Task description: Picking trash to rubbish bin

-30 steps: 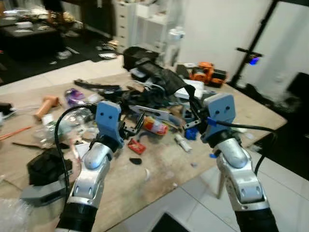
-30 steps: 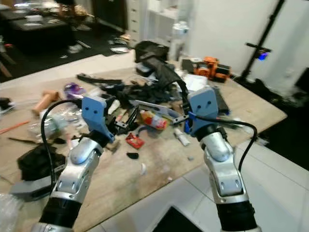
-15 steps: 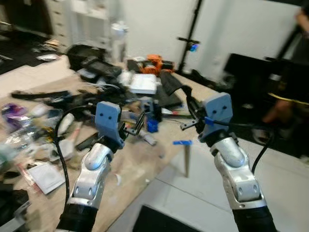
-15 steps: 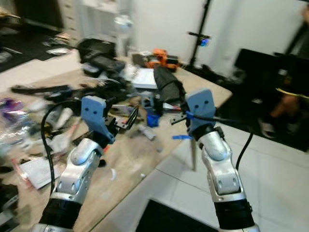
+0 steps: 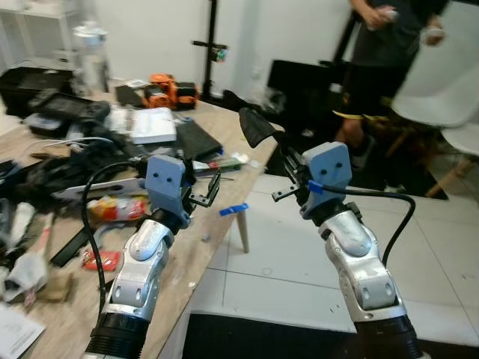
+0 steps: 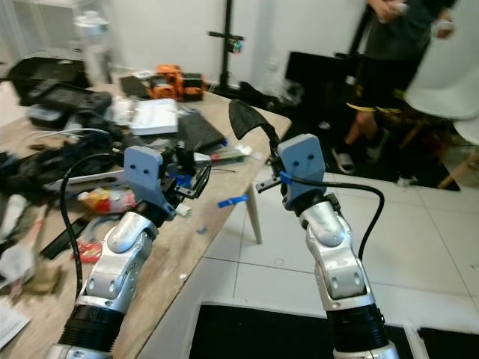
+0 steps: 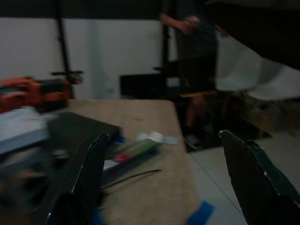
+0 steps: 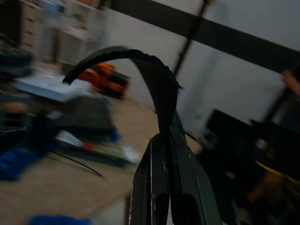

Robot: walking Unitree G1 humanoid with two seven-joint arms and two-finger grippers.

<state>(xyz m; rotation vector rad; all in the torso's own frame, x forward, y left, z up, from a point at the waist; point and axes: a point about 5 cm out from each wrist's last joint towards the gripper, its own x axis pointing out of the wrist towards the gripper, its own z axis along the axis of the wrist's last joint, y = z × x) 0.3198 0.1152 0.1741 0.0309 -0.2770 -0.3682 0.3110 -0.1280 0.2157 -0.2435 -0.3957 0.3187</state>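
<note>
My right gripper [image 5: 287, 158] is shut on a black curved strip of trash [image 5: 253, 126], which it holds up in the air past the table's right end. In the right wrist view the black strip [image 8: 154, 79] arches up from between the closed fingers [image 8: 161, 187]. My left gripper [image 5: 210, 189] hovers open over the wooden table's [image 5: 196, 247] near edge with nothing between its fingers [image 7: 83, 174]. Loose trash lies on the table, among it a red packet [image 5: 99, 259] and a yellow and red wrapper [image 5: 114, 209].
The table carries black bags, a white box [image 5: 152, 124] and an orange tool [image 5: 166, 89]. A person [image 5: 382, 52] stands at the back right beside a white chair [image 5: 447, 90]. A black tripod [image 5: 210, 46] stands behind the table. White tiled floor lies to the right, with a dark mat [image 5: 262, 336] below.
The camera has swung to the right, so the table has slid left and the person and chair have come into view. My right gripper still holds the black strip; the left stays open.
</note>
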